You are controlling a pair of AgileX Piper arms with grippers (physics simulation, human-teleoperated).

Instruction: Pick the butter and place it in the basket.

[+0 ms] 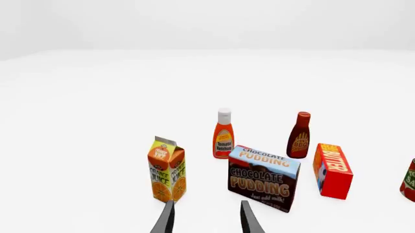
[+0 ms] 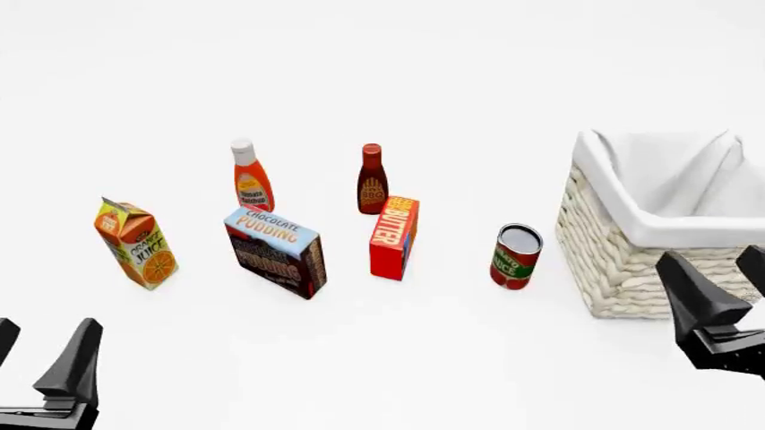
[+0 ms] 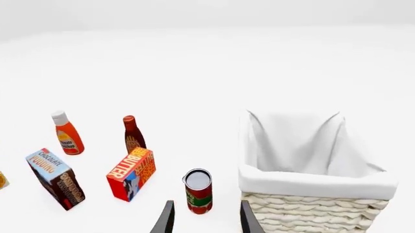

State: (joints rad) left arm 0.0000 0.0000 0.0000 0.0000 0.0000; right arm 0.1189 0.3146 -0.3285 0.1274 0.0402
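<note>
White matte table (image 2: 478, 54), plain and featureless, same white as the backdrop. Basket (image 2: 622, 260): squarish, chunky cream wicker weave, smooth white cloth lining folded over the rim. Butter (image 2: 395, 237): flat red cardboard box standing on edge, orange-yellow face with white lettering. It sits well apart from the basket, with a tomato can (image 2: 517, 257) between them; a dark brown BBQ bottle (image 2: 372, 179) is just behind it and the chocolate pudding box (image 2: 276, 252) is on its far side from the basket. Right gripper (image 2: 729, 300): black wedge fingers spread, nothing between them, hanging just in front of the basket, well apart from the butter. Left gripper (image 2: 42, 358): also spread and empty, farther from the basket than everything else.
</note>
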